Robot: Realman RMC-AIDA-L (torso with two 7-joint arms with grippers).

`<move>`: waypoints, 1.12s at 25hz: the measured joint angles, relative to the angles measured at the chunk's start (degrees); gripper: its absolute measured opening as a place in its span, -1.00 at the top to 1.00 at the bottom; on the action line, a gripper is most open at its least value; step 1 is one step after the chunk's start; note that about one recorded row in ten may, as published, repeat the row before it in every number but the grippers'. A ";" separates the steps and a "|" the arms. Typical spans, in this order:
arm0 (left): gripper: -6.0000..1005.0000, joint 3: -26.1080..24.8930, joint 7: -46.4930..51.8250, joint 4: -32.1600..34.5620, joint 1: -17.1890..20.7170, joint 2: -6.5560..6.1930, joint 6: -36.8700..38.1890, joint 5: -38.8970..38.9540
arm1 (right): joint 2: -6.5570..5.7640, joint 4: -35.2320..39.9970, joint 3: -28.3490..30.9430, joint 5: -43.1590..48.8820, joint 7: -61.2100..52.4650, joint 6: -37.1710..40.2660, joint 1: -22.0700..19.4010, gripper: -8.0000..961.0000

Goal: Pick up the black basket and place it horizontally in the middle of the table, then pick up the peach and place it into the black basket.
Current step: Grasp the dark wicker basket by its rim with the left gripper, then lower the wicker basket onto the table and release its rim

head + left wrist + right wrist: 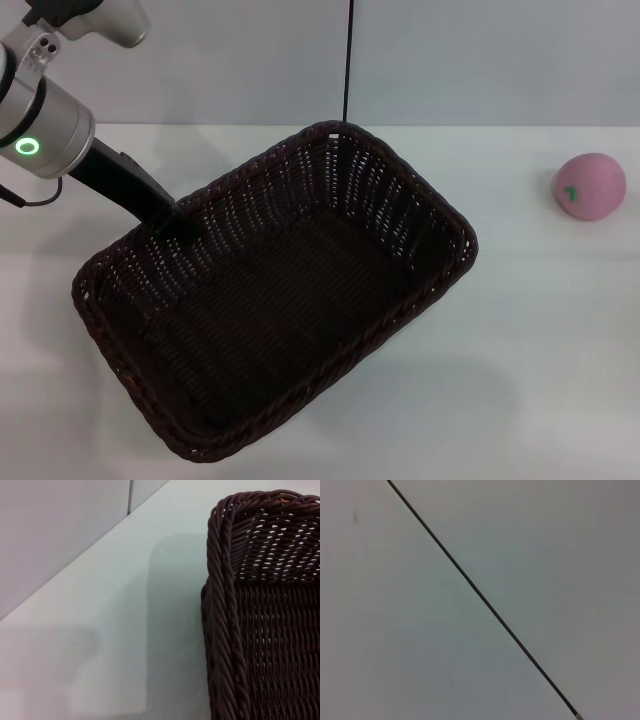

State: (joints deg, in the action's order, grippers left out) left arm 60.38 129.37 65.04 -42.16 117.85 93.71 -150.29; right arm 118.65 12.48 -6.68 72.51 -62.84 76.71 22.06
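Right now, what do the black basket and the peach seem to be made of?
The black basket: woven wicker or rattan-like strands, dark brown-black with a slight sheen; braided rim and open-weave sides show this. The peach: smooth, matte, evenly pink with a painted-looking green mark, so probably an artificial fruit, perhaps foam or plastic.

A rounded corner of the black basket (250,605), braided rim and open-weave side, sits on the white table (110,630).

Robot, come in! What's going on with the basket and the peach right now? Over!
Left pincer at the black basket far rim. Basket sits diagonal on the table, empty. Peach far right, untouched. Right pincer out of sight. Path clear.
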 joint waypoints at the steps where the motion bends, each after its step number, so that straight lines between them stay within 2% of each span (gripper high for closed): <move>1: 0.57 0.00 -0.01 0.00 0.01 0.00 0.00 0.00 | 0.00 0.00 0.00 0.00 0.00 0.00 0.00 -0.06; 9: 0.60 -0.01 -1.46 0.86 0.40 0.07 -0.07 0.19 | 0.00 0.00 0.00 -0.05 0.00 -0.10 0.00 -0.08; 17: 0.60 -0.94 -4.38 5.31 2.44 0.05 -0.54 3.50 | 0.00 0.00 0.00 -0.10 0.00 -0.89 0.00 -0.09; 28: 0.61 -7.35 -8.82 8.19 2.70 -0.38 3.20 7.79 | 0.00 0.00 0.00 -0.09 -0.01 -1.07 0.16 -0.10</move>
State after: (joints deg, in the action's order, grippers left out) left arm 53.03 120.55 73.23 -39.46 117.47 96.91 -142.50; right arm 118.65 12.48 -6.68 72.42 -62.84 75.64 22.23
